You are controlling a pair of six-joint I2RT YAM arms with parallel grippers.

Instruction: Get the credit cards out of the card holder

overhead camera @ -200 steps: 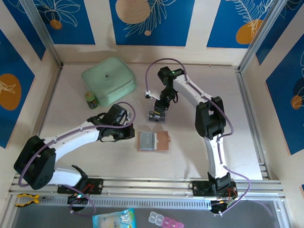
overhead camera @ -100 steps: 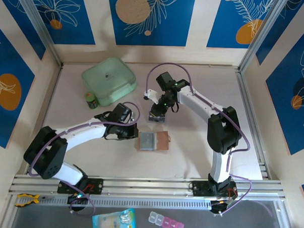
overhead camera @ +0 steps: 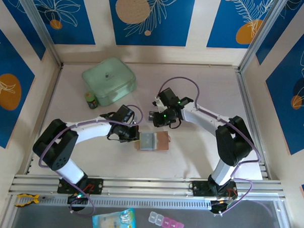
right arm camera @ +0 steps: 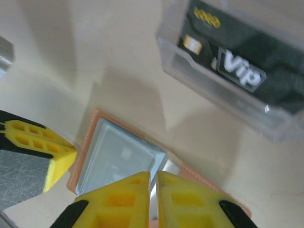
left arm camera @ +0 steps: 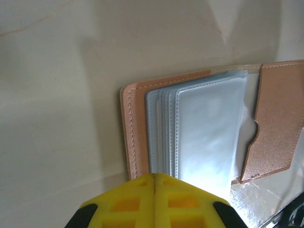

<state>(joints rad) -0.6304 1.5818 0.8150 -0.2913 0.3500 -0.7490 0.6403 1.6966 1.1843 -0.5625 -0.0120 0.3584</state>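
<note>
The card holder (overhead camera: 162, 141) lies open on the table, tan-pink leather with grey-clear sleeves (left arm camera: 204, 133) fanned on its left half. My left gripper (overhead camera: 135, 135) is shut, its yellow tips (left arm camera: 154, 176) at the holder's left edge, over the leather rim and the first sleeves. My right gripper (overhead camera: 161, 126) hovers just beyond the holder's far edge with its fingers (right arm camera: 118, 194) almost touching and nothing between them. A dark credit card (right arm camera: 232, 71) marked VIP lies in a clear cover on the table just beyond the holder. The left gripper's yellow finger (right arm camera: 45, 147) also shows in the right wrist view.
A mint-green zip case (overhead camera: 109, 79) stands at the back left, with a small green-lidded jar (overhead camera: 91, 99) in front of it. Metal rails frame the table's sides and near edge (overhead camera: 154, 185). A packet and a pill box (overhead camera: 166, 222) lie below the near rail.
My right arm has moved a little toward the holder, its jaws closing, with the card left on the table. The left gripper came down to the holder's edge.
</note>
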